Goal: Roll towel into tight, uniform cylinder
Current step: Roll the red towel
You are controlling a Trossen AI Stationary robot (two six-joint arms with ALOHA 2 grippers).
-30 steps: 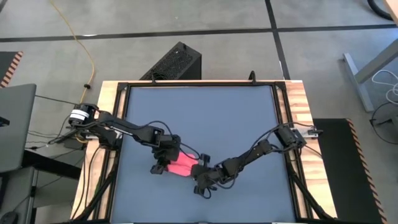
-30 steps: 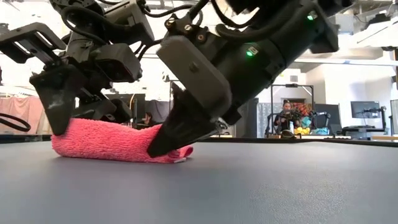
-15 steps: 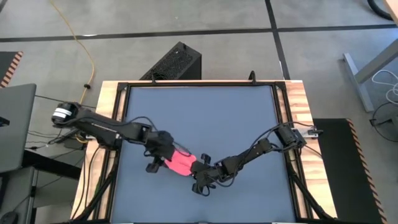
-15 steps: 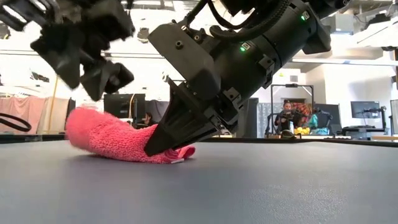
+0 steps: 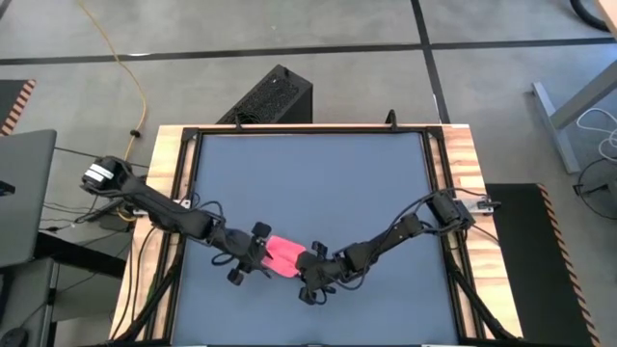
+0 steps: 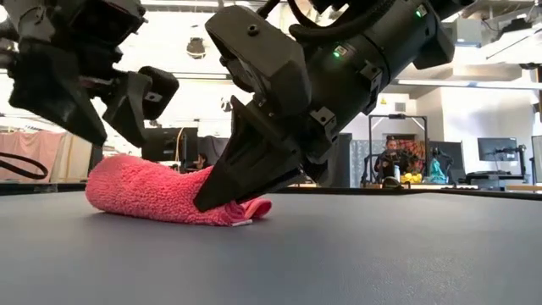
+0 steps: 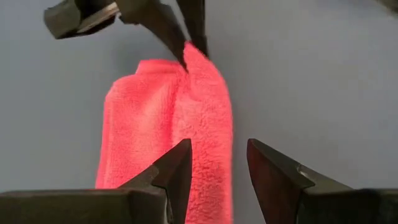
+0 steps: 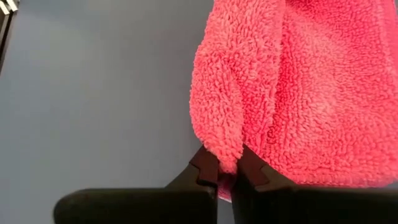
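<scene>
The pink-red towel (image 5: 281, 254) lies on the dark tabletop as a loose, partly rolled bundle near the middle of the table, and also shows in the low view (image 6: 152, 191). My right gripper (image 5: 308, 263) is at its right end, shut on it (image 8: 227, 169). My left gripper (image 5: 247, 264) is open and hangs just above the towel's left end (image 7: 217, 168), its fingers (image 6: 85, 114) clear of the cloth. My right gripper pinches a raised fold of the towel (image 8: 225, 149) at its right end between its two fingertips. The fingers (image 6: 222, 186) slant down from the table's right side. The towel lies on the table, slack, with only the pinched fold drawn up a little.
Bare dark tabletop (image 5: 318, 183) stretches to the far edge and to both sides. A wooden frame (image 5: 463, 173) borders the table. A black box (image 5: 270, 96) stands on the floor beyond the far edge. A person (image 6: 391, 157) is far off in the room.
My left gripper has risen off the towel's left end and gone toward the table's near edge, and now hangs over that end. The towel's left end was lifted a little and has settled back on the table. My right gripper has kept its hold.
</scene>
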